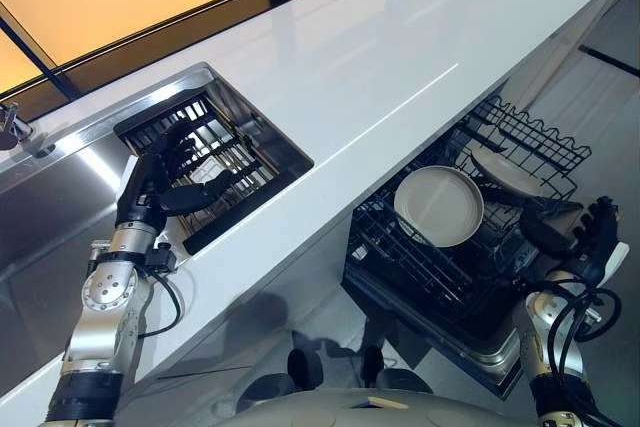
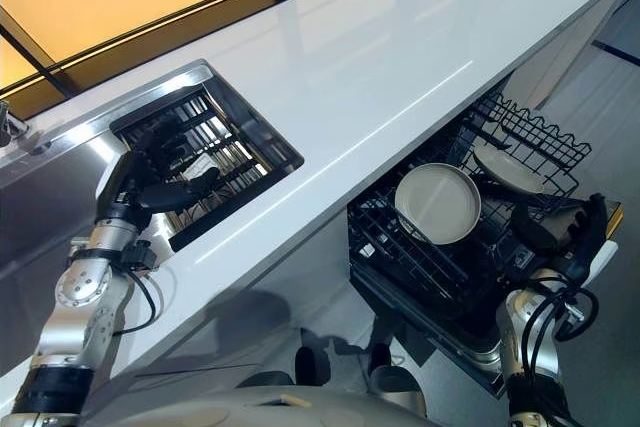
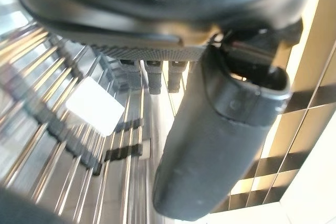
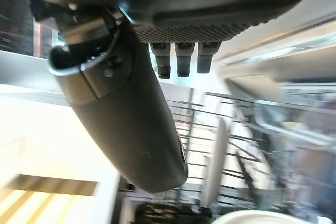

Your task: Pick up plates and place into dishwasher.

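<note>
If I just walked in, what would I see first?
Probably the big round plate lying face up in the dishwasher rack pulled out under the white counter. Next, the left robot hand reaching into the sink rack, fingers open. The right robot hand is beside the dishwasher.

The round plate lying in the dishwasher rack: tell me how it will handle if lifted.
The plate looks glazed and rigid, so probably slippery and breakable. It lies nearly flat on top of the rack, so it may tip once lifted.

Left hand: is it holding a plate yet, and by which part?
No. The left hand hangs open over the sink rack, nothing in it. The right hand by the dishwasher rack holds nothing either.
</note>
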You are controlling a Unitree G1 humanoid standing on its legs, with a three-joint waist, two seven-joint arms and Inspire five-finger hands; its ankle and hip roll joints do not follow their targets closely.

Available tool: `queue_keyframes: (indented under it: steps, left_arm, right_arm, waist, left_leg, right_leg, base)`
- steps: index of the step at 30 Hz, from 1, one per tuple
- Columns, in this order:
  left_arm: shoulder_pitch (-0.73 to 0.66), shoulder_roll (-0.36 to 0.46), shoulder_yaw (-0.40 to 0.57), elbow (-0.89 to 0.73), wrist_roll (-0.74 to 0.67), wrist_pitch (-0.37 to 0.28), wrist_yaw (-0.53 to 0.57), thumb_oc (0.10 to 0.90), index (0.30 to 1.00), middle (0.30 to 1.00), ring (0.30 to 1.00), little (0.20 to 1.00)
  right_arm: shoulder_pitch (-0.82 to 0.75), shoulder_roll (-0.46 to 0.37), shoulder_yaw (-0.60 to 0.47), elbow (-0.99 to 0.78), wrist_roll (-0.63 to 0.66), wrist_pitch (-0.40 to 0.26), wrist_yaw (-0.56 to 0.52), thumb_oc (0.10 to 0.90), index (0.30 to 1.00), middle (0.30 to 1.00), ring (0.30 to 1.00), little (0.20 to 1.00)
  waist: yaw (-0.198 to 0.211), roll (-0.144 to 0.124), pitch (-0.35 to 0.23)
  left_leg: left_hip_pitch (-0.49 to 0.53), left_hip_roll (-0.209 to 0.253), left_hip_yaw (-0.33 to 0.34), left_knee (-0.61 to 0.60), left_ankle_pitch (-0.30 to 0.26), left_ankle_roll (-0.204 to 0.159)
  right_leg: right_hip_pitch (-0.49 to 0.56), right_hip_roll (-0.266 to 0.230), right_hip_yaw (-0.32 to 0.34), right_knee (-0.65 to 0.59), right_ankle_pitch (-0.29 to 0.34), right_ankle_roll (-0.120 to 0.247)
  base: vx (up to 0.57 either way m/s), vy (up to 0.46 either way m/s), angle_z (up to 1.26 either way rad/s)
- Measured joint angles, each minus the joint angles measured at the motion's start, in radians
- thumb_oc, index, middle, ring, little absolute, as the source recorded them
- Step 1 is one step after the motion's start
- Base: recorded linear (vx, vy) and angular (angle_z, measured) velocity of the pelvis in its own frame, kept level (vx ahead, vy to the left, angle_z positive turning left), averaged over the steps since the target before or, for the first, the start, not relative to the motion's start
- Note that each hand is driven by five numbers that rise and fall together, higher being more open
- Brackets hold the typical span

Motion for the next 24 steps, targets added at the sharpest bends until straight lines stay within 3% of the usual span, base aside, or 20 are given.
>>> queue_keyframes:
  steps: [5,19,24]
  left_arm:
    - [-0.003,0.006,0.028,0.000,0.000,-0.022,0.029,0.800,0.900,0.900,0.900,0.900]
    - [-0.056,0.029,0.028,0.000,0.003,-0.039,0.090,0.800,0.900,0.900,0.900,0.900]
    - [-0.078,0.034,0.027,0.000,0.003,-0.040,0.100,0.800,0.900,0.900,0.900,0.900]
  right_arm:
    - [0.009,-0.005,0.003,0.032,0.015,0.018,0.050,0.800,0.900,0.900,0.900,0.900]
    - [-0.065,-0.087,0.017,0.258,0.102,0.075,0.087,0.800,0.900,0.900,0.900,0.900]
    - [-0.076,-0.111,0.022,0.268,0.103,0.082,0.086,0.800,0.900,0.900,0.900,0.900]
  waist:
    - [0.001,0.009,0.003]
    - [0.024,0.082,0.050]
    - [0.027,0.087,0.071]
  left_leg:
    - [-0.006,-0.001,-0.001,0.002,0.000,0.000]
    - [-0.047,-0.001,-0.016,0.003,0.007,-0.002]
    - [-0.053,-0.001,-0.025,0.003,0.012,-0.004]
  right_leg:
    - [-0.005,-0.001,-0.001,0.000,0.000,0.000]
    - [-0.039,-0.002,-0.026,0.000,0.004,-0.006]
    - [-0.041,-0.002,-0.035,0.000,0.001,-0.002]
  base:
    - [0.00,0.000,0.00]
    - [-0.03,-0.037,0.03]
    - [-0.03,-0.032,0.05]
